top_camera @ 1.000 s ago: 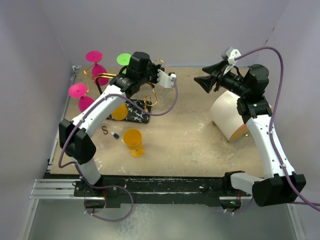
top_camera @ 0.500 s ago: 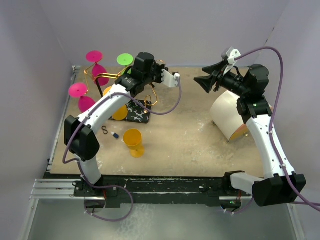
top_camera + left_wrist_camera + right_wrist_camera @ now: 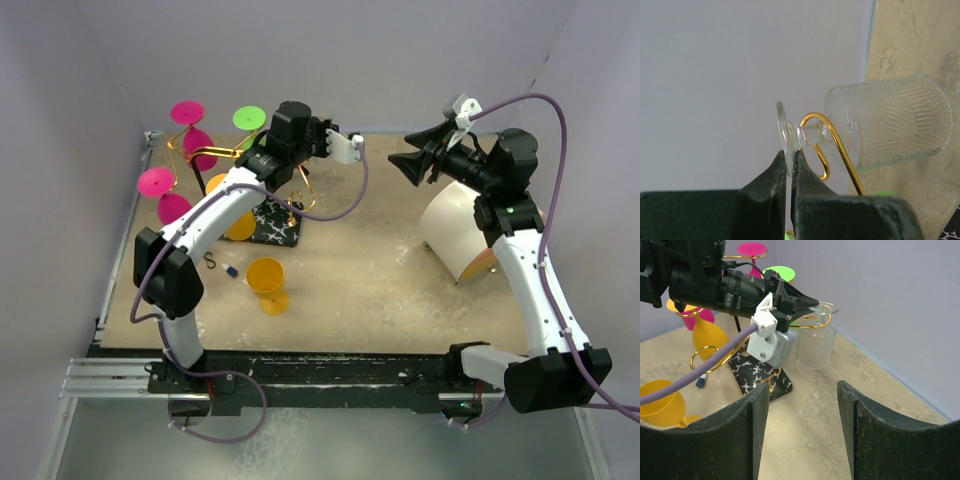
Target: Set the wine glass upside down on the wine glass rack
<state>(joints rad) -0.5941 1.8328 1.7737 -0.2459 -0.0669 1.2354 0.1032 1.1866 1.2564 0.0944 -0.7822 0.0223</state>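
Observation:
My left gripper (image 3: 790, 155) is shut on the foot of a clear ribbed wine glass (image 3: 890, 125). The glass's stem sits inside a gold curl of the wine glass rack (image 3: 832, 137). In the right wrist view the glass (image 3: 815, 345) hangs bowl-down from that curl, foot on top, with my left gripper (image 3: 807, 302) at the foot. In the top view my left gripper (image 3: 322, 132) is at the rack's back right side, above its black marbled base (image 3: 272, 222). My right gripper (image 3: 412, 160) is open and empty, raised right of the rack, facing it.
Pink glasses (image 3: 186, 112), a green one (image 3: 248, 118) and a yellow one (image 3: 238, 222) hang on the rack. Another yellow glass (image 3: 267, 283) stands on the table in front. A white cylinder (image 3: 455, 235) lies under my right arm. A small blue item (image 3: 231, 272) lies nearby.
My left gripper has moved right and back with the clear glass, along the rack's rear right arm. My right arm has not moved.

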